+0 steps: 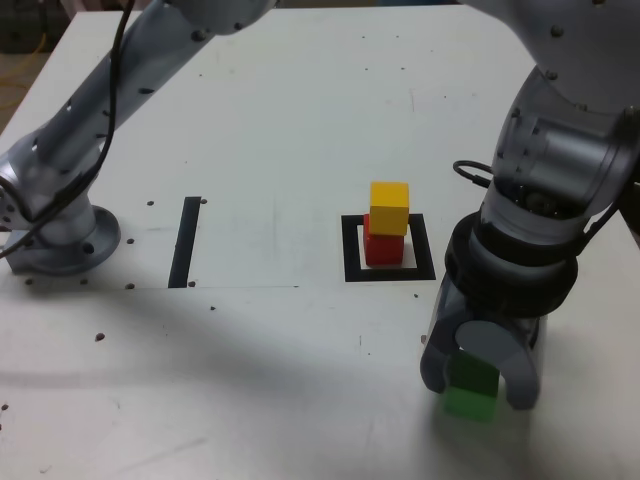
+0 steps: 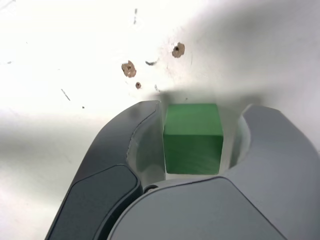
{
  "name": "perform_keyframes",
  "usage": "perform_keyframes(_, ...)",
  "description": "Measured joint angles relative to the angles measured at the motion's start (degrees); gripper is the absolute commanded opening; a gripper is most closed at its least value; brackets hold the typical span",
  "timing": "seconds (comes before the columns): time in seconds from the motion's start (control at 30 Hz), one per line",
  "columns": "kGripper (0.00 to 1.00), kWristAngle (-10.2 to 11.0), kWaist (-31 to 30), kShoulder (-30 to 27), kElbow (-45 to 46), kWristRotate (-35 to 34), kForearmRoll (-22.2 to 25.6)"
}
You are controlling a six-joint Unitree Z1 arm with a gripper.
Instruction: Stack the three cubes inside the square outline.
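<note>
The green cube (image 1: 470, 392) rests on the table near the front right of the exterior view, between the fingers of my gripper (image 1: 480, 385). In the wrist view the green cube (image 2: 193, 138) touches one finger (image 2: 142, 130), while a narrow gap shows beside the other finger (image 2: 265, 135), as my gripper (image 2: 197, 130) closes on it. The yellow cube (image 1: 389, 208) sits on the red cube (image 1: 384, 247), and both stand inside the black square outline (image 1: 350, 250), beyond the gripper and toward the exterior view's left.
A straight black tape strip (image 1: 185, 240) lies on the white table at the exterior view's left. The arm's base (image 1: 60, 235) stands at the far left. Small screw holes (image 2: 129, 69) dot the tabletop.
</note>
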Motion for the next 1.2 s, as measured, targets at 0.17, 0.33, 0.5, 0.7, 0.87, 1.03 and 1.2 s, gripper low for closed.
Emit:
perform_keyframes(0.17, 0.00, -0.3, 0.0, 0.1, 0.8, 0.0, 0.0)
perform_keyframes(0.33, 0.00, -1.1, 0.0, 0.1, 0.8, 0.5, 0.0)
perform_keyframes(0.5, 0.00, -1.7, 0.2, 0.0, 0.9, 1.4, 0.0)
perform_keyframes(0.7, 0.00, -1.6, 0.5, -3.6, 2.9, 1.4, 0.4)
perform_keyframes(0.87, 0.00, -0.8, 2.1, -10.2, 4.1, 2.4, 2.4)
perform_keyframes(1.03, 0.00, -0.9, 4.1, -16.3, 5.6, 2.9, 4.4)
perform_keyframes(1.2, 0.00, -0.6, 6.9, -18.0, 6.5, 3.8, 5.3)
